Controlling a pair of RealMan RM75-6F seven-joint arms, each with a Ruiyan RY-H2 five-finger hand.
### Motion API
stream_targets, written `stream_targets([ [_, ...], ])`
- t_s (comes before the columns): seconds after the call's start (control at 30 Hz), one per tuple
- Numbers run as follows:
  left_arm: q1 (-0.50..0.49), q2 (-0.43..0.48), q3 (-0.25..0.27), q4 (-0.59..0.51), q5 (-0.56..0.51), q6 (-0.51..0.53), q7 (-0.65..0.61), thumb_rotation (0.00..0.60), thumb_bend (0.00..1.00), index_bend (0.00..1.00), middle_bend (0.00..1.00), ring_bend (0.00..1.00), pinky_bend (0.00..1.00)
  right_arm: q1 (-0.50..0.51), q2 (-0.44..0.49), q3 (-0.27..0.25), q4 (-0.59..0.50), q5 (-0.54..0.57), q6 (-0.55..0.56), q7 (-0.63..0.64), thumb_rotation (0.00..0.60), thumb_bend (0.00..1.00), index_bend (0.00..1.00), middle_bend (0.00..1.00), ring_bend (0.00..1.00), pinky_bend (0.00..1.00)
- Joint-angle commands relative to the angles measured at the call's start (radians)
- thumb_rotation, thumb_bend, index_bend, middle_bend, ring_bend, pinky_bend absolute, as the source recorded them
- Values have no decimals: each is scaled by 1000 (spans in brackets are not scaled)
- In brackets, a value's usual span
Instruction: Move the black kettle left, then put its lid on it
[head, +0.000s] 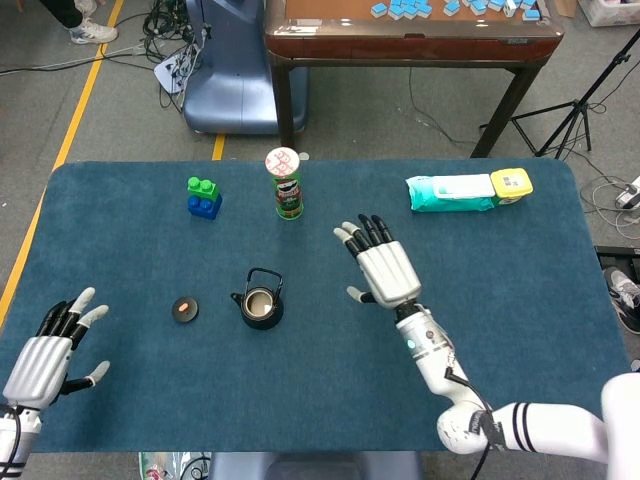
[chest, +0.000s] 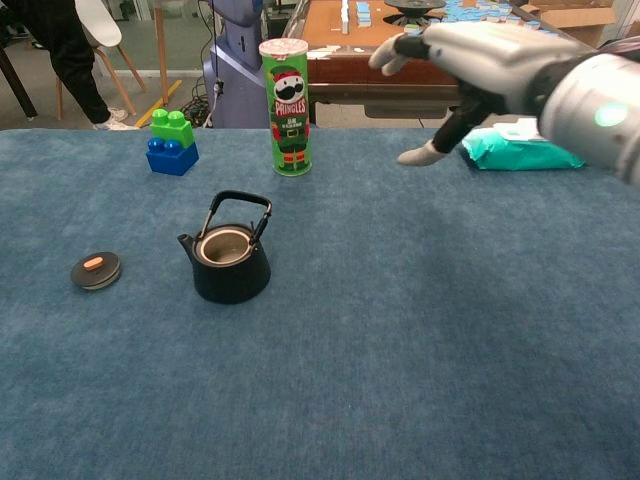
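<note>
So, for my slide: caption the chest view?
Open right hand raised above table; lidless black kettle beside its lid.

Both hands have a white ribbed back and black fingers with pale tips. The right hand (head: 381, 272) joins a slim white wrist with a small green light, then a glossy white arm with black bands and a black cable. The left hand (head: 45, 352) looks the same.

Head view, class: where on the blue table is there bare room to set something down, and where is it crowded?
Free: the near edge between the left hand and right hand, and the right side below the wipes pack. Crowded: around the black kettle, lid, Pringles can and toy blocks.
</note>
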Motion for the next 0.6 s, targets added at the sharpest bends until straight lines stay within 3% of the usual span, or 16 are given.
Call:
stream_targets([
  [0.03, -77, 7, -14, 24, -17, -108, -10, 600, 246, 206, 1, 0, 0, -77, 96, -39, -81, -65, 63, 55, 600, 175, 157, 172, 0, 0],
  [0.33, -234, -13, -40, 65, -94, -346, 37, 600, 246, 183, 1, 0, 0, -192, 229, -69, -153, -149, 154, 116, 600, 175, 157, 174, 0, 0],
  [0.6, -349, -48, -64, 88, -205, -518, 100, 600, 246, 130, 1, 0, 0, -252, 266, -77, -157, -172, 180, 153, 600, 175, 157, 174, 0, 0],
])
